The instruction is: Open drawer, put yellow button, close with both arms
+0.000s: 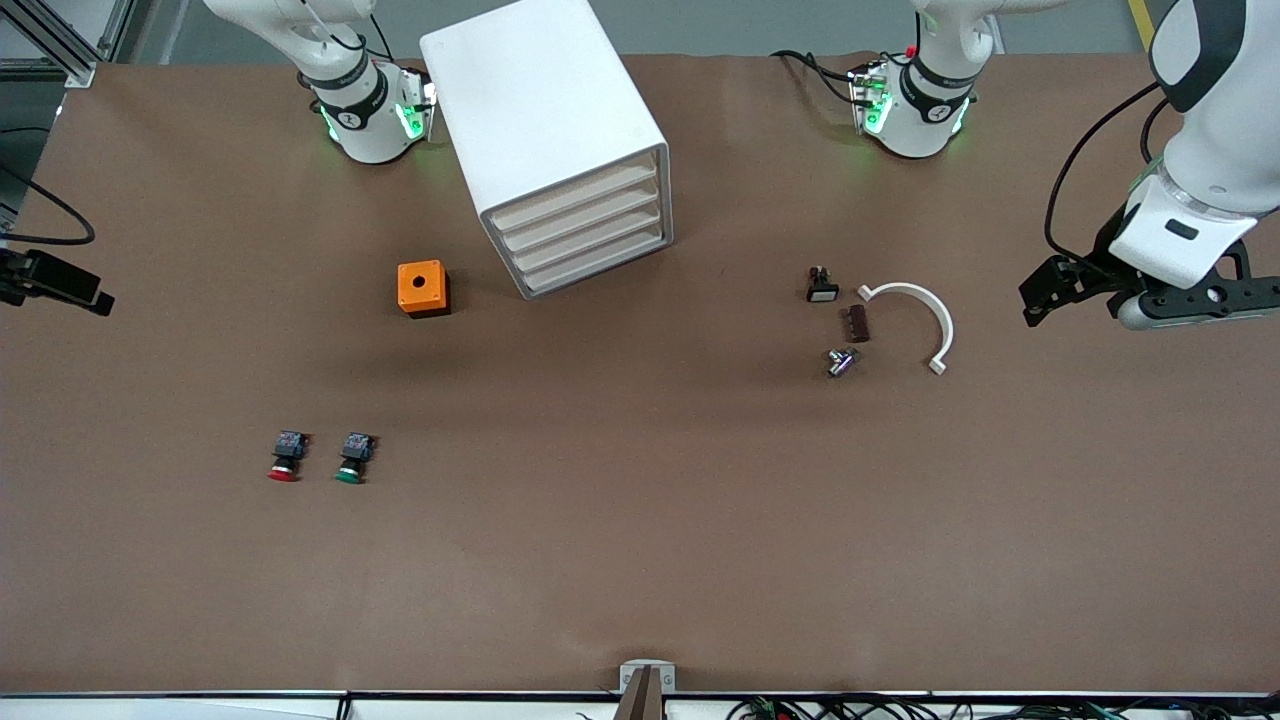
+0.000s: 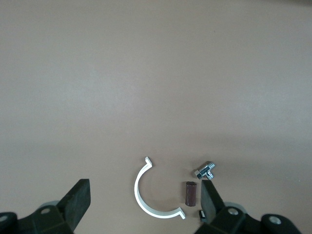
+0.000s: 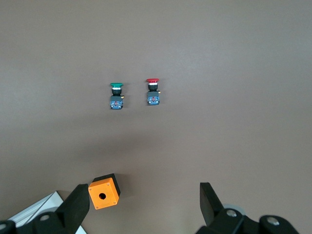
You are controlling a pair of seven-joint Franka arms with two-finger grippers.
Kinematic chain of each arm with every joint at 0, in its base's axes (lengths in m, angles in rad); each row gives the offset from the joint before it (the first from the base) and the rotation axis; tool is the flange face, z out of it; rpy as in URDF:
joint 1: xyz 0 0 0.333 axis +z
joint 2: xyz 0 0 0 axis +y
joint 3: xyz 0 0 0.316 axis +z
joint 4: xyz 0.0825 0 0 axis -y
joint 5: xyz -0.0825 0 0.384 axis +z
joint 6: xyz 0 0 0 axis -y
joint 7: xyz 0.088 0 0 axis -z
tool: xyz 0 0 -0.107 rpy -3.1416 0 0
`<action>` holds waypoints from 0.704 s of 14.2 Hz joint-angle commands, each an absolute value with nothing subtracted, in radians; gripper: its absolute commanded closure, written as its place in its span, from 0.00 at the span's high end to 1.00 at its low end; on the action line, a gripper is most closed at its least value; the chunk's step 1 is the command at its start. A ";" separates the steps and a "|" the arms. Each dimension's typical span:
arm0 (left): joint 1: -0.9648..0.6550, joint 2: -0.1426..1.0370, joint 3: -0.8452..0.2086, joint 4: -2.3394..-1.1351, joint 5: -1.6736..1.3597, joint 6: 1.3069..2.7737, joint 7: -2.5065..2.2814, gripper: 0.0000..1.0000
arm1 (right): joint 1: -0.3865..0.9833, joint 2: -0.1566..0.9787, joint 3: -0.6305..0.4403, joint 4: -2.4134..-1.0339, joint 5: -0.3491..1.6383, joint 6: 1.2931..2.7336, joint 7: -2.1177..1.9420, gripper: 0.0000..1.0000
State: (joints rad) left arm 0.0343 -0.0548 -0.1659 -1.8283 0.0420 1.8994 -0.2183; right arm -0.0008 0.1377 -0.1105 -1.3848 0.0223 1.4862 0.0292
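White boxy cabinet (image 1: 545,110) with rounded corners sits near the bench (image 1: 640,560) edge where the arm bases stand, closer to the right arm's base. Its front is turned toward the front camera and angled a bit toward the left arm's end. The drawer (image 1: 577,196) is the top one of four shallow trays with cream fronts. It's pushed all the way in, flush with the three below.

Closest thing to it is an orange cube with a hole (image 1: 423,288), just beside the cabinet's lower corner toward the right arm's end, off to the side of the drawer fronts rather than in front of them. Nearer the camera and well apart from the cabinet, a red-capped button (image 1: 286,457) and a green-capped button (image 1: 353,459) lie side by side.

Toward the left arm's end there's a little cluster: a white half-ring clip (image 1: 918,318), a brown block (image 1: 856,323) just beside it, a chrome fitting (image 1: 840,362), and a small black button-like part (image 1: 822,286) with a pale cap. Can't tell its real colour, so can't say it's the yellow button.

Left gripper (image 2: 145,191) hangs above the bench at the left arm's end, fingers (image 2: 78,200) spread wide, nothing in them. Right gripper (image 3: 142,195) is over the right arm's end, above the bench by the cube, also wide apart and empty.
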 commanded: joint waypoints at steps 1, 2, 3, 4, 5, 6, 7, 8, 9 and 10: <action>0.035 -0.041 -0.163 -1.793 0.043 1.867 -0.204 1.00 | -0.014 0.129 -0.098 -1.381 0.011 1.482 0.034 1.00; 0.031 -0.044 -0.155 -1.795 0.037 1.867 -0.204 1.00 | -0.012 0.129 -0.098 -1.381 0.012 1.482 0.034 1.00; 0.015 -0.049 -0.132 -1.793 0.031 1.865 -0.204 1.00 | -0.012 0.129 -0.098 -1.381 0.012 1.480 0.034 1.00; -0.020 -0.051 -0.095 -1.792 0.006 1.867 -0.180 1.00 | -0.014 0.129 -0.098 -1.381 0.012 1.480 0.032 1.00; -0.049 -0.049 -0.051 -1.781 -0.024 1.867 -0.142 1.00 | -0.012 0.129 -0.098 -1.381 0.012 1.482 0.034 1.00; -0.066 -0.049 -0.032 -1.773 -0.040 1.865 -0.117 1.00 | -0.012 0.129 -0.098 -1.381 0.012 1.482 0.034 1.00; -0.080 -0.046 -0.029 -1.757 -0.040 1.865 -0.132 1.00 | -0.012 0.129 -0.098 -1.381 0.014 1.480 0.034 1.00; -0.089 -0.041 -0.028 -1.746 -0.040 1.855 -0.133 1.00 | -0.012 0.129 -0.097 -1.381 0.014 1.480 0.034 1.00; -0.089 -0.041 -0.028 -1.744 -0.038 1.855 -0.133 1.00 | -0.012 0.129 -0.098 -1.381 0.012 1.482 0.034 1.00; -0.086 -0.041 -0.028 -1.746 -0.034 1.853 -0.133 1.00 | -0.014 0.129 -0.098 -1.381 0.012 1.482 0.034 1.00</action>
